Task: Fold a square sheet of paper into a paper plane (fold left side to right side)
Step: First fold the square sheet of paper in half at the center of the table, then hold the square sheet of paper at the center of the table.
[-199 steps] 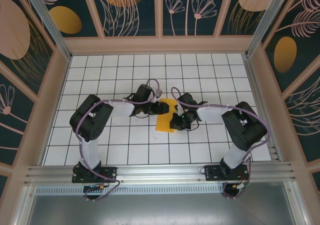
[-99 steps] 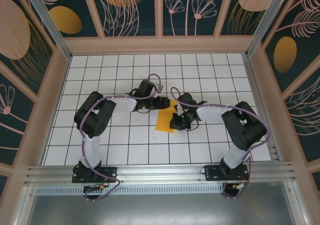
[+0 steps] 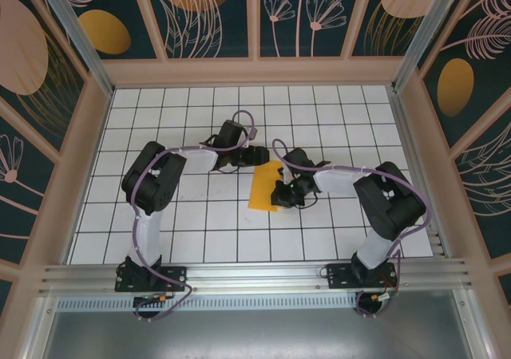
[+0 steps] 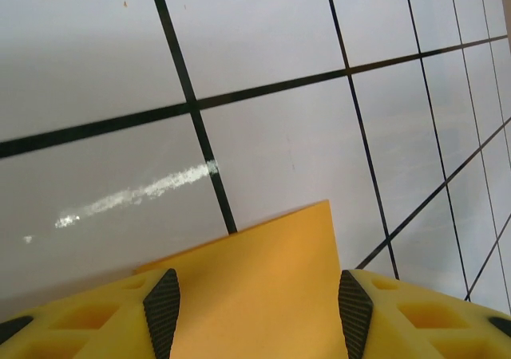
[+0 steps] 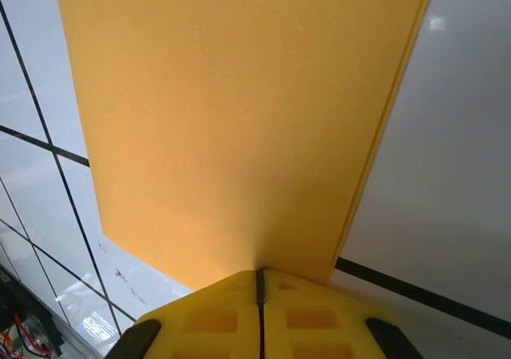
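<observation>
**Q:** Quick: where's the paper vs. your tools?

**Me:** Near to far, top view. My right tool [image 5: 257, 279] is nearest. Its fingers are together, no gap, tips on the near-right end of the square sheet of paper [image 3: 263, 185]. Pinching or just pressing down, can't tell. From that tool the sheet runs off to abt 11 o'clock.

**Q:** And the sheet itself?

**Me:** Flat on the bench [image 3: 160, 231], mid-grid, betw. my two tools. It reads as a half-width rectangle, w/ two layers showing along one long edge in the right wrist view. So I'd judge the left-to-right fold is made. Long axis goes 6 to 12, leaning a bit toward 1.

**Q:** Left side?

**Me:** My left tool [image 4: 259, 309] is at the far end, fingers apart, holding nothing. In the left wrist view a far corner of the sheet sits betw. the pads [image 4: 162, 307], pointing at 12. Touching or just above, can't tell. In the top view the rest of the sheet lies at abt 5 o'clock from it.

**Q:** Which arm for the next move?

**Me:** Prob. the left. The right one sits on the near end, so the left is free to work along the long axis.

**Q:** Any brand, label, text?

**Me:** None I can read. The paper's plain, and the walls [image 3: 207, 24] at 12 carry plant and oval prints, no lettering.
</observation>
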